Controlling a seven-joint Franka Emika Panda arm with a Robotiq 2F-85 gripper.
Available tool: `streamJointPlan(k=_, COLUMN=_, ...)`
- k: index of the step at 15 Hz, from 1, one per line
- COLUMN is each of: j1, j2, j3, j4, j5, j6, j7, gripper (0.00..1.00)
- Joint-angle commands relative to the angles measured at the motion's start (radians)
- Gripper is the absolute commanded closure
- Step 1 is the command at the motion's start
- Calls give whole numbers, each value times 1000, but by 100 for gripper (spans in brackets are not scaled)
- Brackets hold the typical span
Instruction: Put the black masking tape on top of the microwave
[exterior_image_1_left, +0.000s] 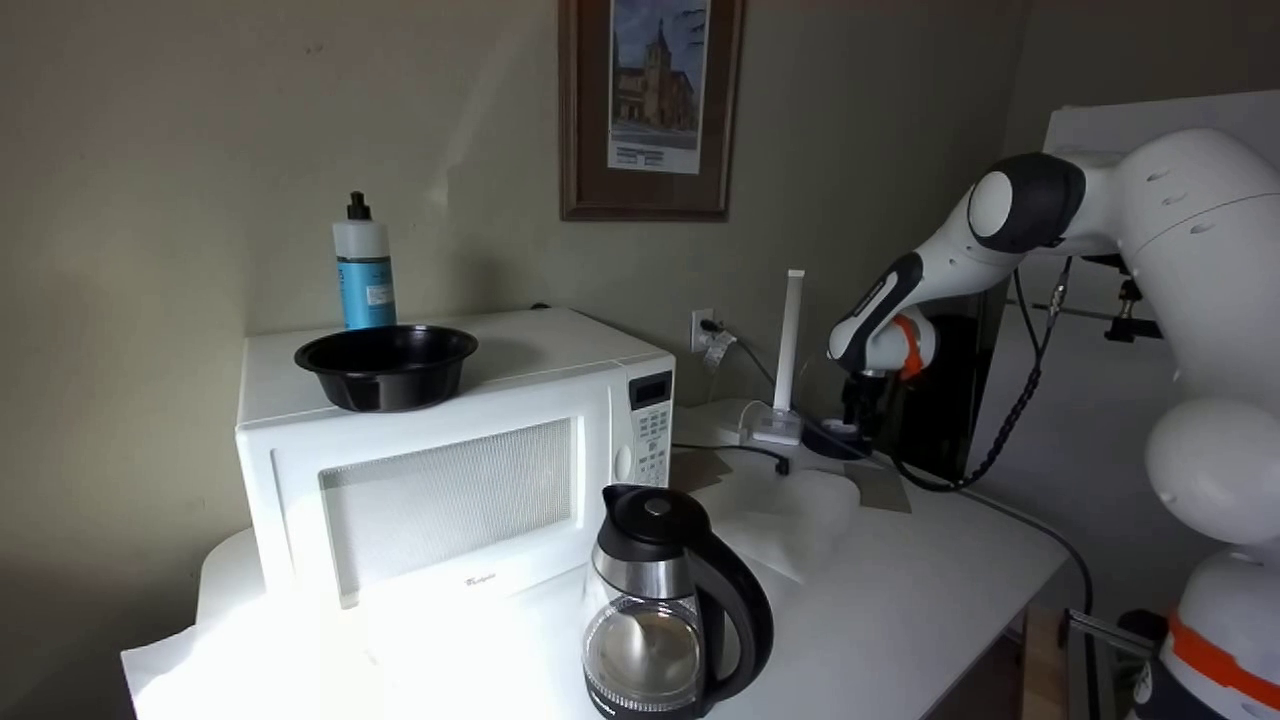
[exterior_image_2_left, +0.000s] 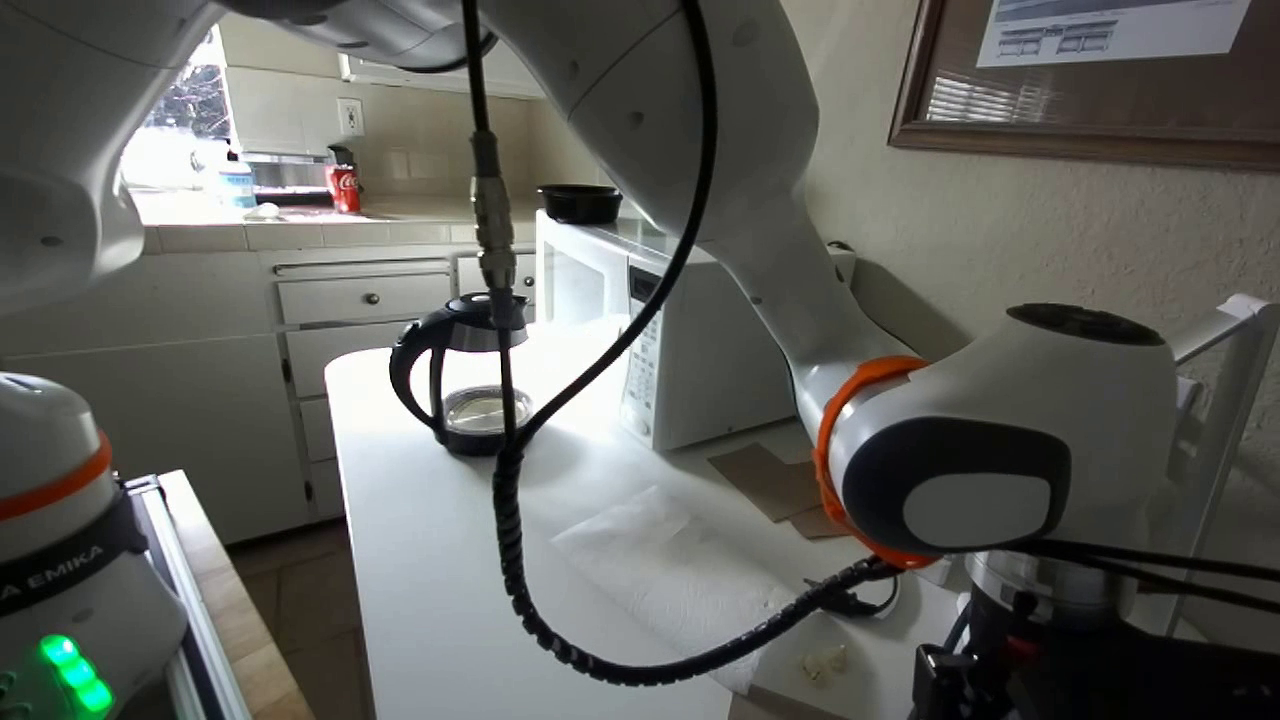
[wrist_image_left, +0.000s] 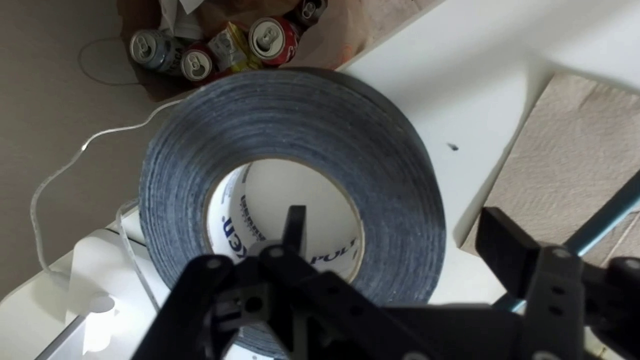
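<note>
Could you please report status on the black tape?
Fingers open, not yet gripping. Black masking tape on table, close by. Possible obstacle: black bowl atop microwave.

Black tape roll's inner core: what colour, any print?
Tape core: white, printed with dark blue lettering; clearest in the wrist view.

"ken" on tape (wrist_image_left: 392, 200), "emika" on base (exterior_image_2_left: 90, 580)
</note>
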Motion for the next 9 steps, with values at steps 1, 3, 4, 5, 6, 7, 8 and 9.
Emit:
streamJointPlan(k=1, j1=-30, j2=36, j3=39, j4=77, j5=14, j6=-99, j7=-64, gripper=10)
streamJointPlan(k=3, j1=-28, j2=45, j3=42, j4=97, j5=15, j6=-149, j7=-89, gripper=8)
streamJointPlan(k=4, j1=-27, j2=50, j3=41, j4=106, j5=17, j6=-169, j7=-97, gripper=9)
streamJointPlan(k=5, j1=-24, j2=58, j3=38, j4=118, j5=18, j6=-186, j7=-102, gripper=8)
streamJointPlan(k=6, j1=-21, j2=66, j3=34, j4=129, j5=18, j6=-202, j7=-101, gripper=10)
streamJointPlan(k=7, j1=-22, j2=74, j3=33, j4=140, j5=21, j6=-220, j7=-103, gripper=12)
streamJointPlan(k=8, j1=-20, j2=81, j3=30, j4=151, j5=23, j6=-233, j7=-101, gripper=14)
streamJointPlan(k=9, j1=-20, j2=88, j3=29, j4=158, j5=24, j6=-238, j7=-101, gripper=14)
